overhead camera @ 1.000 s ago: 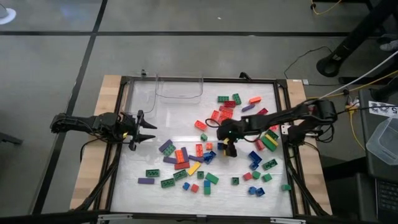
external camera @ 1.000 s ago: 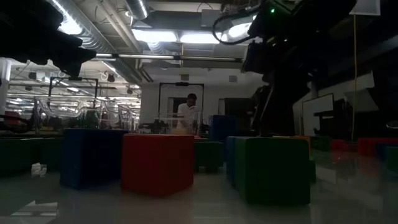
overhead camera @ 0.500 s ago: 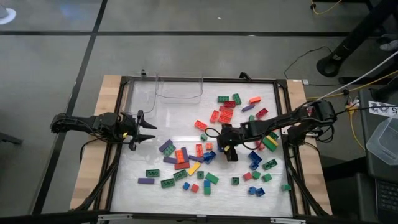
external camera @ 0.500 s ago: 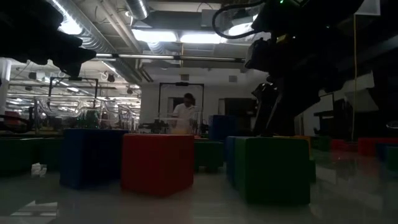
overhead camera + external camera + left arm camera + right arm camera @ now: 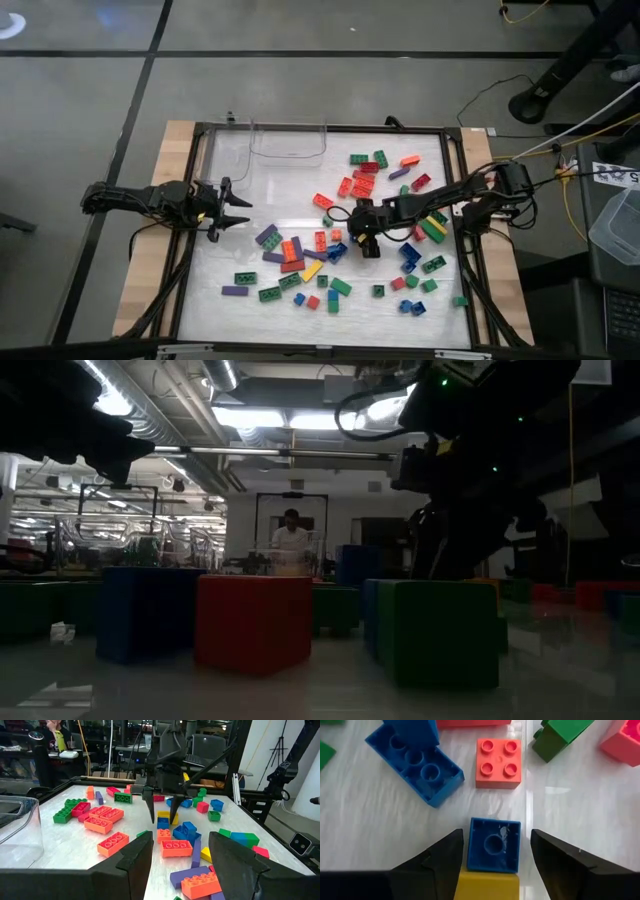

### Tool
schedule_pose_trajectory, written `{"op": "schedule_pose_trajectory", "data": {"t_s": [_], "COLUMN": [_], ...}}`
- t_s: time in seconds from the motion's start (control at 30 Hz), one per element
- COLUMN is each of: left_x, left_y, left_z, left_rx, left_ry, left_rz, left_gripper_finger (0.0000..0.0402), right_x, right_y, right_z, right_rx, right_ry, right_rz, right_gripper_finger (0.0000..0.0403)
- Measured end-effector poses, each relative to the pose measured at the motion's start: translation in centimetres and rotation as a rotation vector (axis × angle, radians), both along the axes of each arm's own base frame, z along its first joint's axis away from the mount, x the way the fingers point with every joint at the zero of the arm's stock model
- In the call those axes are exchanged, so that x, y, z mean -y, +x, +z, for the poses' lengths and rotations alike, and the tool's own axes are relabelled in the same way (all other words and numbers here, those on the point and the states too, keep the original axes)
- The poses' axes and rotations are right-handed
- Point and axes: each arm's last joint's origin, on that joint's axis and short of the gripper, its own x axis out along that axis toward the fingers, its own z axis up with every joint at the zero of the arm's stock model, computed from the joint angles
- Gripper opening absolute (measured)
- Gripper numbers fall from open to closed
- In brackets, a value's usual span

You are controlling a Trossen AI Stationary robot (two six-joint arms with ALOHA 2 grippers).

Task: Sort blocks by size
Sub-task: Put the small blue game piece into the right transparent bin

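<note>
White table top (image 5: 230, 275) inside a black frame (image 5: 320, 128), wooden edge strips on either side. Clear plastic container (image 5: 288, 142) at the far edge of the table. Yellow cable (image 5: 572, 195) loops on the grey floor to the right. Low view: a person (image 5: 290, 538) in the lit room behind.

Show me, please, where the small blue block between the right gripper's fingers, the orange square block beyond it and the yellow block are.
Small blue block (image 5: 494, 844): right wrist view, hollow underside.
Orange square block (image 5: 498, 762): right wrist view, studded top.
Yellow block (image 5: 486, 886): right wrist view, top face.
</note>
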Motion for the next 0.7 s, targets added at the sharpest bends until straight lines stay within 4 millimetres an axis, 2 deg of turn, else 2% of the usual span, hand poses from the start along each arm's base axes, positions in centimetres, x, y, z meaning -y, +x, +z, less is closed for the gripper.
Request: {"op": "schedule_pose_trajectory", "data": {"t_s": [0.2, 0.3, 0.43, 0.5, 0.6, 0.7], "left_x": [0.0, 0.0, 0.0, 0.0, 0.0, 0.0], "left_y": [0.0, 0.0, 0.0, 0.0, 0.0, 0.0], "left_z": [0.0, 0.0, 0.0, 0.0, 0.0, 0.0], "left_rx": [0.0, 0.0, 0.0, 0.0, 0.0, 0.0], "left_ry": [0.0, 0.0, 0.0, 0.0, 0.0, 0.0], "left_rz": [0.0, 0.0, 0.0, 0.0, 0.0, 0.0], "left_gripper_finger": [0.0182, 0.0182, 0.0182, 0.0182, 0.0182, 0.0182], "right_x": [0.0, 0.0, 0.0, 0.0, -0.1, -0.2], "right_y": [0.3, 0.2, 0.2, 0.3, 0.8, 2.1], "right_z": [-0.5, -0.8, -0.8, -0.7, -0.1, 1.5], "right_rx": [0.002, -0.012, -0.007, 0.002, 0.019, 0.081], "right_ry": [0.001, -0.004, -0.005, -0.004, -0.002, -0.01], "right_rz": [0.0, 0.004, 0.005, 0.005, 0.005, 0.028], "right_gripper_finger": [0.0227, 0.0199, 0.0142, 0.0135, 0.0135, 0.0135]}}
